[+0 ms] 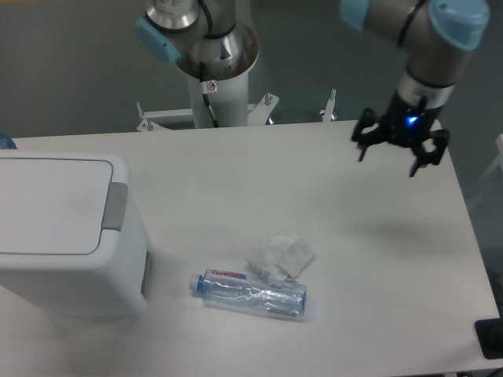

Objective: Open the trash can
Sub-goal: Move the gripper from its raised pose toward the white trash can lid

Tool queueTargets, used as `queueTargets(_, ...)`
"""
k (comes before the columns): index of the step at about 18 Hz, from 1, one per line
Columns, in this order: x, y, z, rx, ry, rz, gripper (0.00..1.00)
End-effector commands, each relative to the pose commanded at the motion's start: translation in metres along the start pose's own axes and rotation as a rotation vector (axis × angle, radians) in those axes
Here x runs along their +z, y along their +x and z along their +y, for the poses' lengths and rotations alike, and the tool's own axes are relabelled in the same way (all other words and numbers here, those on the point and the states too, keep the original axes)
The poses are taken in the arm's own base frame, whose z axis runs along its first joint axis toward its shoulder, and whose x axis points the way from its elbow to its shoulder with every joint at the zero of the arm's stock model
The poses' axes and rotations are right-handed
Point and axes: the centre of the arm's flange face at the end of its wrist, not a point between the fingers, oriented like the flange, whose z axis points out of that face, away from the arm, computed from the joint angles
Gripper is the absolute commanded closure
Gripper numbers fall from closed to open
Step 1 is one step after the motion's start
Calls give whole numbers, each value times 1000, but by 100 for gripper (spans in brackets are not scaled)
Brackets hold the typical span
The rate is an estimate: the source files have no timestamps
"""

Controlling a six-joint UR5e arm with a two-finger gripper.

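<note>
The trash can is a large white boxy bin at the left of the table. Its flat white lid lies shut, and the grey push tab is on the lid's right edge. My gripper hangs above the far right of the table, well away from the bin. Its black fingers are spread and hold nothing. A blue light glows on the wrist.
A clear plastic bottle lies on its side near the table's front middle. A crumpled clear wrapper lies just behind it. The arm's base column stands at the table's back edge. A dark object is at the front right corner.
</note>
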Motion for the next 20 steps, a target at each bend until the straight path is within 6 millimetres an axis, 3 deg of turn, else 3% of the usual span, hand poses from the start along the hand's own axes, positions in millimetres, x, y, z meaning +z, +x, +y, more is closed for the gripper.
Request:
queueTargets(7,-28,77,-47,-127,133,82,0)
queueTargets(13,-36,150,-94,-103,194,140,0)
queueTargets(20,-34,210,-123,-92,238,177,0)
